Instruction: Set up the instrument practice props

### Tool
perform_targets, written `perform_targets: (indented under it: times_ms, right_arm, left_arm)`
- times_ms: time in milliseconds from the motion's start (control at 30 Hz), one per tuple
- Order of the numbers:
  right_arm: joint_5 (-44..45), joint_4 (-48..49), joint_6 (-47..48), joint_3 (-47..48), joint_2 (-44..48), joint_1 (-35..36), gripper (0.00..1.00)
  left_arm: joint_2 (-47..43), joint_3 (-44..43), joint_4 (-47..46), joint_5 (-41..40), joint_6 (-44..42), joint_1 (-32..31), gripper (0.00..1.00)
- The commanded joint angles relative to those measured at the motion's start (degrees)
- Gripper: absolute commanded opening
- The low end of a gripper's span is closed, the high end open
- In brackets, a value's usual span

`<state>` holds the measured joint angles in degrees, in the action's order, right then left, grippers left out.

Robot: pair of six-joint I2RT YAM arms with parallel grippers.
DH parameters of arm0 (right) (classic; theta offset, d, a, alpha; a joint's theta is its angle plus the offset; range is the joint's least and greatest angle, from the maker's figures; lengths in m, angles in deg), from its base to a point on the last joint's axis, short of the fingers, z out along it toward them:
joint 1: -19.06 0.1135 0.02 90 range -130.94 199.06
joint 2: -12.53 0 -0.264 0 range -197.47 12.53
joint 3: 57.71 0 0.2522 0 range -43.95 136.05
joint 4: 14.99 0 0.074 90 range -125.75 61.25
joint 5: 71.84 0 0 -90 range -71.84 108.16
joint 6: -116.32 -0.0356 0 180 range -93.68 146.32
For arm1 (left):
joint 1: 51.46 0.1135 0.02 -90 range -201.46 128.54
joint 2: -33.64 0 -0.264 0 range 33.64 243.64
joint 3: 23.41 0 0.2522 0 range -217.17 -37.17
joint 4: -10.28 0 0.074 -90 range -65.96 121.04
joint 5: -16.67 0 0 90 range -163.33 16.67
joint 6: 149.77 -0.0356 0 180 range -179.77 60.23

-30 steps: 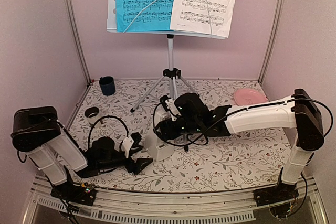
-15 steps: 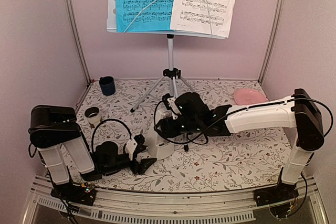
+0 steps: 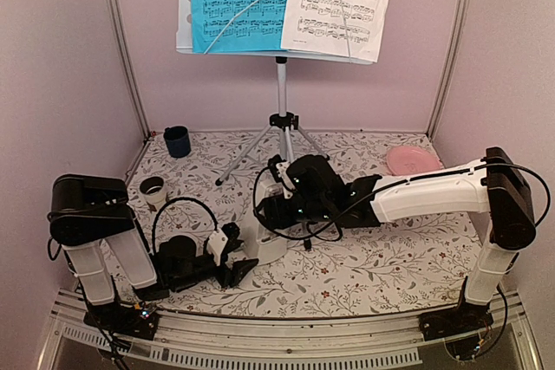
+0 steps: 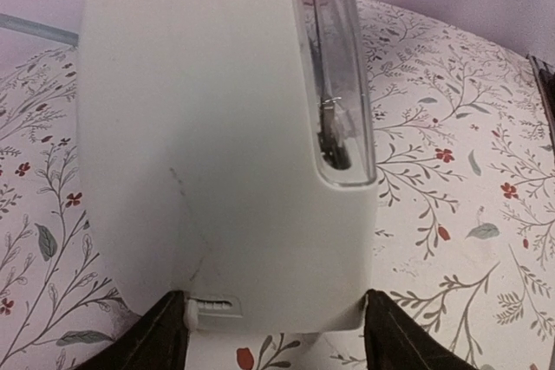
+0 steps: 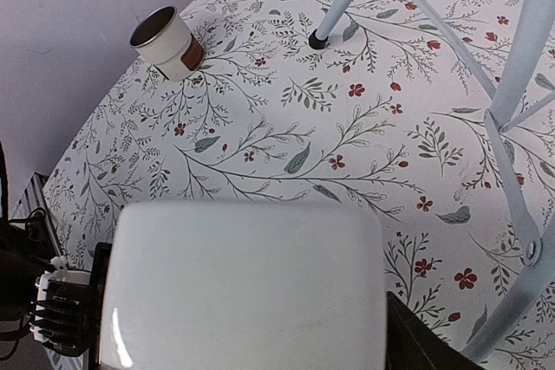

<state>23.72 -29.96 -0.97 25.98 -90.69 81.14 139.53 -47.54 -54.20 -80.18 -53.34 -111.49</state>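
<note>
While the right gripper [image 5: 251, 318] clamps the white metronome [image 4: 208, 127] near centre, our left gripper [image 4: 273, 335] straddles its base; we cannot tell if it presses. Far left, the dark blue cup [image 3: 177, 140] hides its contents; the paper cup [image 5: 165, 39] looks dark inside.

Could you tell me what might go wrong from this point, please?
1. The right end effector grips the metronome at its top while the left end effector straddles its base; mismatched pulls could tip or twist it.
2. A tripod leg of the music stand runs close beside the right arm; a bump might topple the stand.
</note>
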Motion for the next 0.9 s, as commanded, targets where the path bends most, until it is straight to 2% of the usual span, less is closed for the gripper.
perform_targets:
  times_ms: [0,533,667,767,833,867]
  right_arm:
    - [-1.54,5.49,-1.94,2.09,1.04,0.95,0.03]
    - [-0.82,4.89,-1.92,2.39,1.31,1.10,0.03]
    - [-0.75,4.77,-1.93,2.11,1.36,1.19,0.03]
    - [-0.35,4.98,-1.77,2.33,1.45,1.45,0.05]
    - [0.11,4.86,-1.50,2.70,1.36,1.83,0.13]
    - [0.10,4.80,-1.41,2.97,1.36,2.00,0.21]
  left_arm:
    - [0.90,-1.05,-2.18,-0.82,0.02,-1.11,0.69]
    - [1.17,-0.46,-3.11,-1.21,0.20,-1.12,0.60]
    - [0.96,-0.14,-3.49,-1.80,0.41,-1.06,0.64]
    - [-0.28,1.29,-4.79,-2.98,0.69,-1.06,0.73]
    - [-2.50,3.02,-5.38,-4.38,1.65,-1.10,0.79]
    - [-3.89,3.79,-4.94,-4.92,2.22,-1.06,0.82]
